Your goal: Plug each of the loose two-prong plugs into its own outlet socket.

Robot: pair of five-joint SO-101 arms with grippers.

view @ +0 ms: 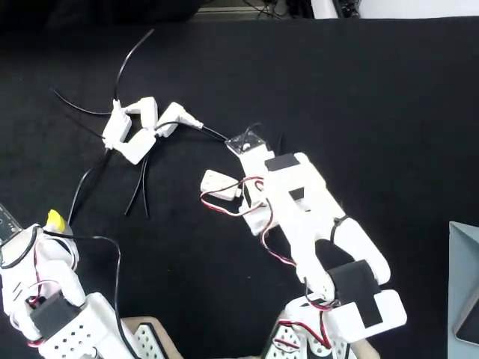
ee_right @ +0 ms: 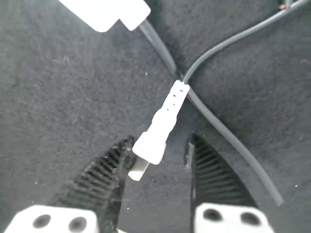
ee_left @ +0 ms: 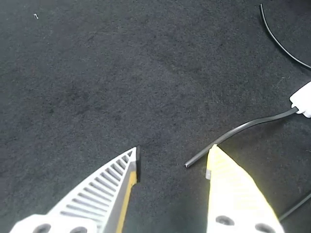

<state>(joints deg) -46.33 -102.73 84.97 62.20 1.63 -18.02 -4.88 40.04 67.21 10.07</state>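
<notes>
Right end effector (ee_right: 160,141) is out at mid-desk with its fingers apart, straddling a white two-prong plug (ee_right: 163,124). The plug lies between the two black ribbed fingers (ee_right: 99,182), metal prongs toward the wrist camera and ribbed strain relief pointing away. The prong end sits right at one fingertip, touching or just off, I cannot tell which. The other finger stands clear with a gap, so it is not clamped. The plug's thin cable (ee_right: 228,41) leaves the strain relief and crosses a thicker cable (ee_right: 228,136) that comes from a second white plug (ee_right: 104,12) farther out. From above, the right arm (view: 299,202) stretches from the near edge toward the far left. It ends just right of the second plug, which lies against the right side of the white outlet sockets (view: 135,138), clustered far left on the black desk (view: 374,90). Whether that plug is seated in anything I cannot tell. Several black leads fan out from the cluster. Left arm (view: 45,299) sits at the near-left corner, well apart from the sockets. Left end effector (ee_left: 175,153) has its fingers spread over bare desk. The free end of a black lead (ee_left: 233,131) lies just beside the yellow fingertip (ee_left: 221,170), and that lead runs to a white plastic body (ee_left: 303,99) at the view's edge. A grey container (view: 464,277) sits at the near-right edge.
</notes>
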